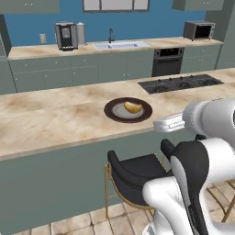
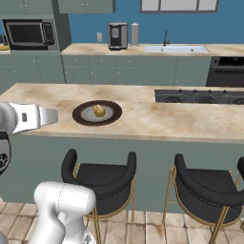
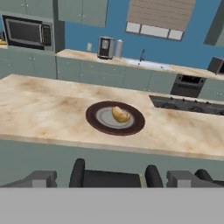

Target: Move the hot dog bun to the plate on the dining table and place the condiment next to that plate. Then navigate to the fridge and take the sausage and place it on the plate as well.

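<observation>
From the left base view I see the small oblong yellow-tan hot dog bun lying on the grey centre of the round dark brown wide-rimmed plate, which sits near the front edge of the long beige marbled worktop. The white arm's wrist reaches in from the right, short of the plate. A black cushioned stool with gold legs stands below the edge.

From the right base view the bun sits centred on the plate; the wrist comes in from the left, beside the plate and apart from it. I find no red squeeze bottle on the worktop here.

From the hand view the hand points at the plate from in front of the worktop, its two dark fingertips spread wide and holding nothing.

Risks, in my judgement: the condiment remains to be located, so reaching blindly is likely to waste moves. Swinging the arm away could clip the worktop edge or stool back. Any sweep near the plate could knock the bun off.
</observation>
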